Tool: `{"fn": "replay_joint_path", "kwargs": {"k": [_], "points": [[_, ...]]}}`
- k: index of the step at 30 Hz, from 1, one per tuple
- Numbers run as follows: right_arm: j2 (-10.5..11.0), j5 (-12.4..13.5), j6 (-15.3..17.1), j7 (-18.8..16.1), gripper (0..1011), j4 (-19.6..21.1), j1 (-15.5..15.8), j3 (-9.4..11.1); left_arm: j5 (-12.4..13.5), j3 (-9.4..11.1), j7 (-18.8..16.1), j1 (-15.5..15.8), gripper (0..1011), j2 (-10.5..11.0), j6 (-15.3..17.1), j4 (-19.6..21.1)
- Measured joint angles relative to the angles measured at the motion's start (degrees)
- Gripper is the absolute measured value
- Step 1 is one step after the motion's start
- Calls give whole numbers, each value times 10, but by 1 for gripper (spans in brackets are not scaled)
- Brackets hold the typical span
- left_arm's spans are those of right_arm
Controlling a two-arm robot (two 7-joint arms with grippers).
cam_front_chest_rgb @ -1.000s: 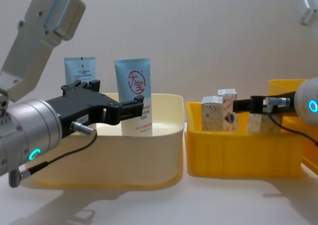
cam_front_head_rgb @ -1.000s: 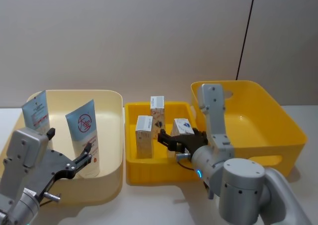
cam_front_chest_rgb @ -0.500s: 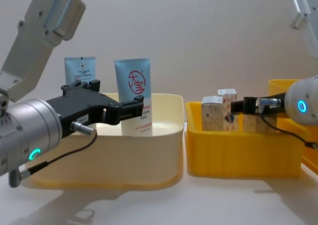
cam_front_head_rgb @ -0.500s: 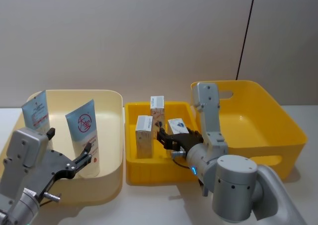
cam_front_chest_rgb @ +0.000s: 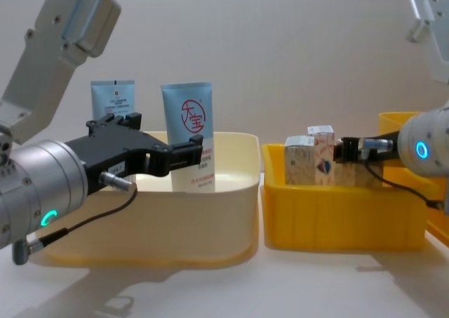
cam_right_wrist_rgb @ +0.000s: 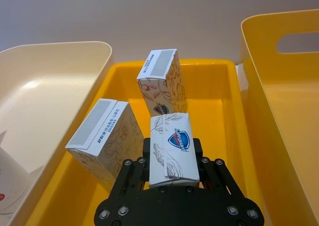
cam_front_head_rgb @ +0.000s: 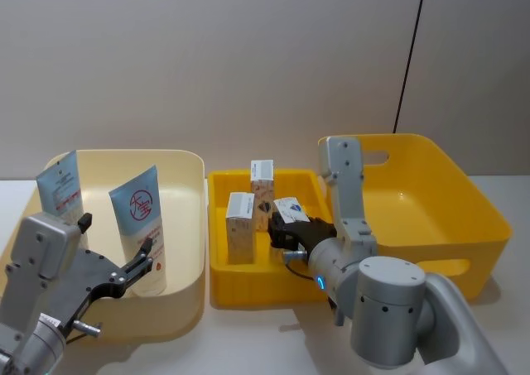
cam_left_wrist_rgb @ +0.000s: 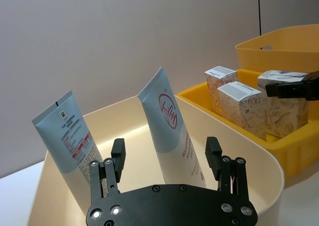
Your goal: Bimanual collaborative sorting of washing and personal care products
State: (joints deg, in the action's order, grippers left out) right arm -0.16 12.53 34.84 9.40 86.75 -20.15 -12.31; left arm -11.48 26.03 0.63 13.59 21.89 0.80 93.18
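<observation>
— Where's the carton?
— My right gripper (cam_front_head_rgb: 286,230) pinches the small cream patterned cardboard carton (cam_right_wrist_rgb: 175,146) inside the small yellow plastic bin (cam_right_wrist_rgb: 199,69). Light, crushable, I judge; hold its flat sides gently. Left gripper (cam_left_wrist_rgb: 165,147) hangs spread at the cream plastic bin (cam_left_wrist_rgb: 249,151).

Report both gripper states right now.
Left gripper: open, holding nothing.
Right gripper: closed on a small cream patterned carton with a blue shield logo.

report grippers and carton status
Right gripper shut on carton, in middle bin. Left gripper open, by logo tube. Two more cartons crowd the held one.
</observation>
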Motion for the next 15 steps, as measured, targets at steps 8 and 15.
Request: {"fn": "replay_joint_path", "kwargs": {"k": [8, 15], "points": [[-1, 0, 0, 0, 404, -2, -1, 0, 0, 0, 0, 0, 1002, 0, 0, 0], [-1, 0, 0, -2, 406, -1, -1, 1, 0, 0, 0, 0, 1002, 0, 0, 0]]}}
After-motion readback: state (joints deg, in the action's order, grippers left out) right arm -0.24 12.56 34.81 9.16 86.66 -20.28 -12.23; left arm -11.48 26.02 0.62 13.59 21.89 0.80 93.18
